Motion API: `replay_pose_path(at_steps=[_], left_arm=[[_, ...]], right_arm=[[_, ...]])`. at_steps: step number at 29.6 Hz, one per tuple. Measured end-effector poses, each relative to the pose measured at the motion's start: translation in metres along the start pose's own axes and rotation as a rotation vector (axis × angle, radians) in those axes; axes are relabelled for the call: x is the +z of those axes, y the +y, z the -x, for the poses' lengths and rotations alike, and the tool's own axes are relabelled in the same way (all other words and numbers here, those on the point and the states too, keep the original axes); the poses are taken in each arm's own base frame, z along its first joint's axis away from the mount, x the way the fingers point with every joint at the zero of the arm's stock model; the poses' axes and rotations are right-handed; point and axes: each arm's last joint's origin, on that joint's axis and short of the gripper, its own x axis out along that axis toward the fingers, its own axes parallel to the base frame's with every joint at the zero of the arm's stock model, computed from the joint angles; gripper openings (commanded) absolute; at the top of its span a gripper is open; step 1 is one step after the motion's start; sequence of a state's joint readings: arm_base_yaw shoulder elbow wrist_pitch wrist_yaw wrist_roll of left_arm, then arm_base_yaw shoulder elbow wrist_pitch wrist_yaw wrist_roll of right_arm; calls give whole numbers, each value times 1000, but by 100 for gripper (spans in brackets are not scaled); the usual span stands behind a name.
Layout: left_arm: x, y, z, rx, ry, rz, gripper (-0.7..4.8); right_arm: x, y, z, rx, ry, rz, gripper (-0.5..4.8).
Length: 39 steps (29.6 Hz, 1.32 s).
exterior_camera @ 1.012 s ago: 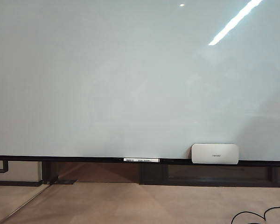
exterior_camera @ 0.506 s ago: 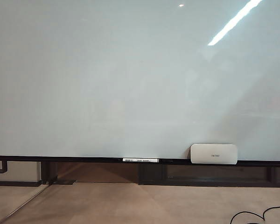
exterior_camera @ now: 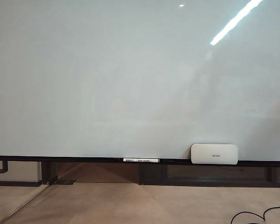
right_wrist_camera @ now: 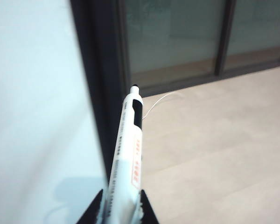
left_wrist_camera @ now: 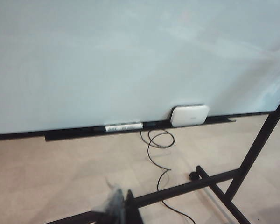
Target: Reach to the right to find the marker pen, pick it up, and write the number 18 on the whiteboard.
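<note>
The whiteboard (exterior_camera: 130,84) fills the exterior view, glossy and pale, with no strokes on it; the number 18 is not in view. Neither gripper shows there. In the right wrist view my right gripper (right_wrist_camera: 122,207) is shut on the marker pen (right_wrist_camera: 128,144), a whitish barrel with red print and a small black tip that points away from me. The board's edge (right_wrist_camera: 32,93) lies close beside the pen. In the left wrist view my left gripper (left_wrist_camera: 122,206) hangs low over the floor, well back from the whiteboard (left_wrist_camera: 107,60), with its blurred fingertips together and nothing between them.
A barcode-labelled marker (exterior_camera: 141,160) (left_wrist_camera: 123,127) and a white eraser (exterior_camera: 214,154) (left_wrist_camera: 190,115) sit on the board's dark lower rail. A black cable (left_wrist_camera: 158,154) loops on the beige floor, between the legs of the black stand (left_wrist_camera: 252,154). Dark window frames (right_wrist_camera: 224,37) stand beyond the pen.
</note>
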<state>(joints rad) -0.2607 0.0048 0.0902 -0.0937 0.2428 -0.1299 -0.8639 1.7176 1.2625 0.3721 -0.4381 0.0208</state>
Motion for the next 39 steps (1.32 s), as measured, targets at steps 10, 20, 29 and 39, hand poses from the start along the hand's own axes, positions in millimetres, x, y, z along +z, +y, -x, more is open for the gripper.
replay_pose_path(at_steps=[10,20,29,39], left_arm=[[18,-10,4,-262,-92,49,-5],[43,-18,13,-367,-152,49,-5],[63,-23,23,-366,-177,41,-5],[80,-22,32,-138,-218,-63,-5]], right_arm=[[-17,105,60,255,68,-30,-2],[-16,211,79,648,81,5,-2],[-28,315,100,897,36,33,-2],[-24,382,112,1071,44,21,-2]])
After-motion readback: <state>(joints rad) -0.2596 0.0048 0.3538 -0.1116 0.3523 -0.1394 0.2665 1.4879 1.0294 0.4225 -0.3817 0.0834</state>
